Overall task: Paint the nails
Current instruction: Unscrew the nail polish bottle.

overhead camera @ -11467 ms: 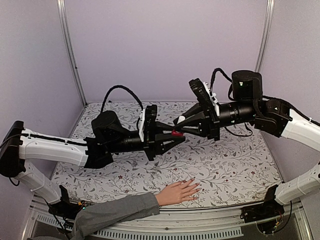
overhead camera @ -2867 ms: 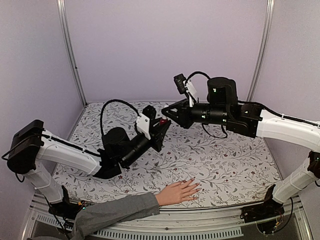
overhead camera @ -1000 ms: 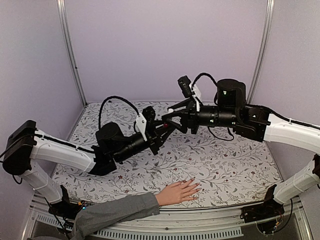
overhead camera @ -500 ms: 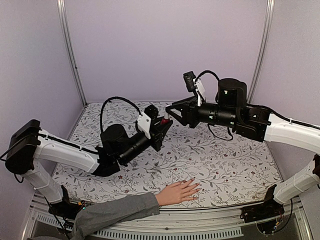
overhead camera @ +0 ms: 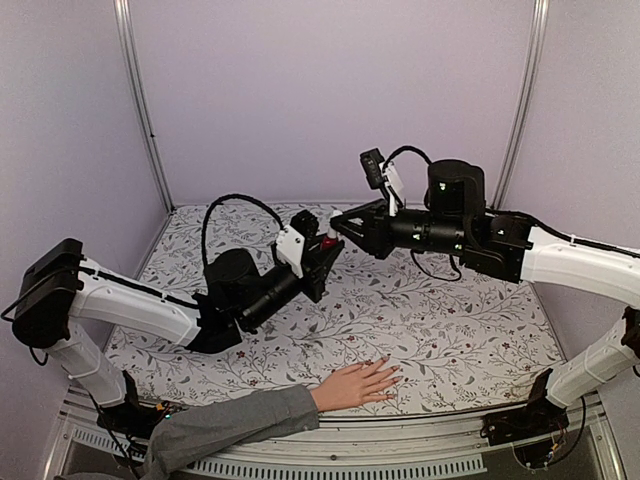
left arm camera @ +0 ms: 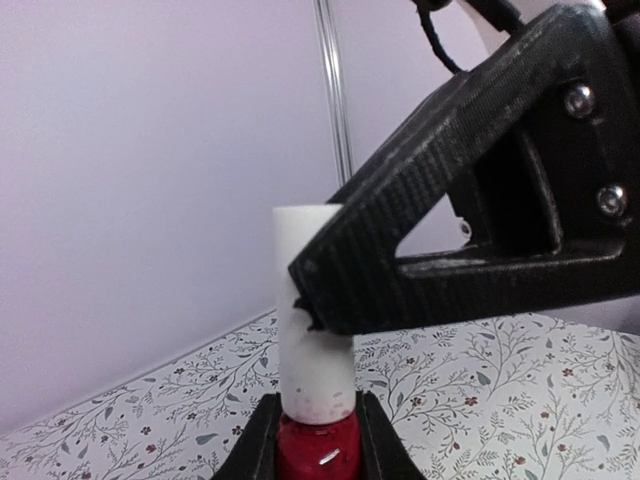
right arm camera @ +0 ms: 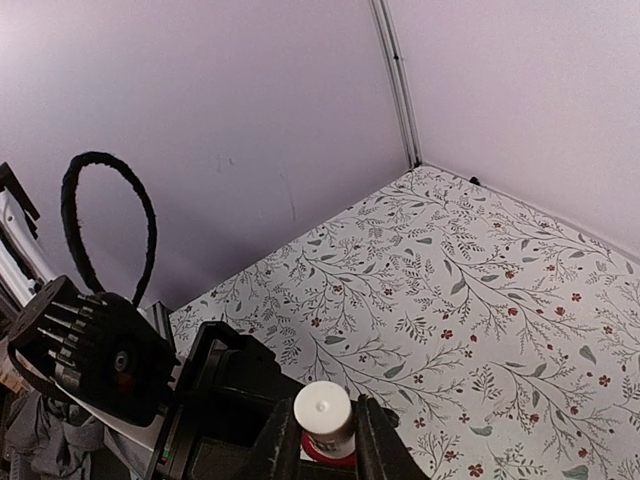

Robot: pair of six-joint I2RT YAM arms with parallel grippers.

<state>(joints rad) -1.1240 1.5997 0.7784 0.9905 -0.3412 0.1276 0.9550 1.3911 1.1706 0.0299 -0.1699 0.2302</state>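
Above the far half of the table, left of its centre: one small bottle, red body, tall white cap seated on the neck. Whether the red is glass or contents cannot be told.

- Left gripper: jaws pressed on the red body from both sides, holding the bottle upright off the table.
- Right gripper: reaches in from the right, fingers part open around the cap, not yet closed on it, above the left gripper's hold.
- Nails: on a pale hand lying flat at the near edge of the table, fingers pointing right, grey sleeve trailing toward the near left corner. Well apart from both grippers, nearer and lower; their colour is too small to tell.
- Between bottle and hand: floral-patterned table surface, with the left arm's forearm slanting over it on the left.
- Black cable looped above the left wrist.
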